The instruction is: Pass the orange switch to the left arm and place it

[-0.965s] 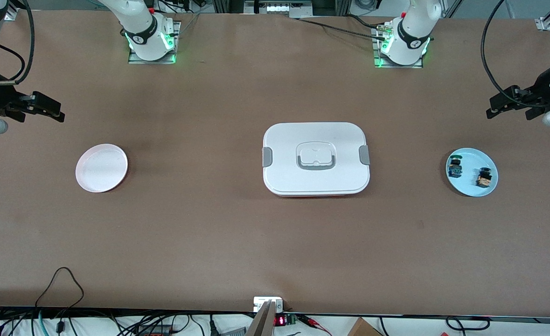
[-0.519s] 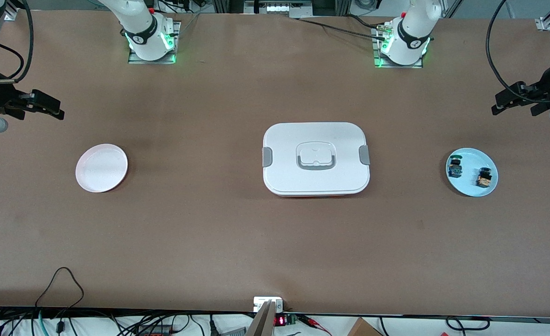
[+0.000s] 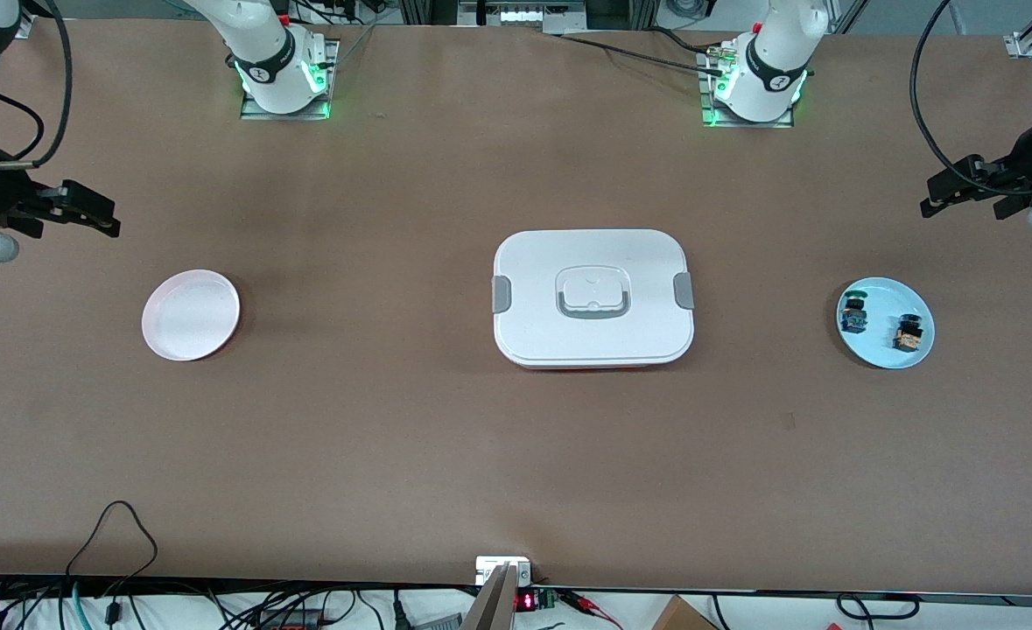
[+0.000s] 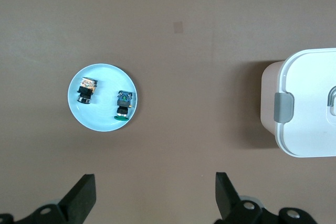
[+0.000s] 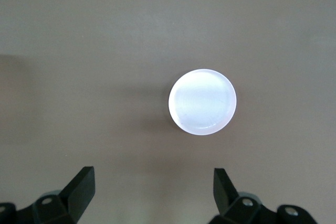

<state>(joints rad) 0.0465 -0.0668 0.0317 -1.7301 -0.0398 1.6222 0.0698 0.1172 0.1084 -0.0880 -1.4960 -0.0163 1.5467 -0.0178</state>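
I've barely moved the left gripper (image 3: 940, 197); both it and the right gripper (image 3: 100, 219) hover spread, empty, over bare table.

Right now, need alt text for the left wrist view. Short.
A blue plate on the brown table holds the orange switch and a blue-green switch side by side. The white box lies apart at the frame edge; the open left gripper hovers above.

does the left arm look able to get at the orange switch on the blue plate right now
Probably yes. The small orange-bodied switch lies uncovered on the round light-blue plate, apart from the blue-bodied, green-capped switch. The left hand hangs open above the table nearby, and the large white lidded box sits well toward the table's middle.
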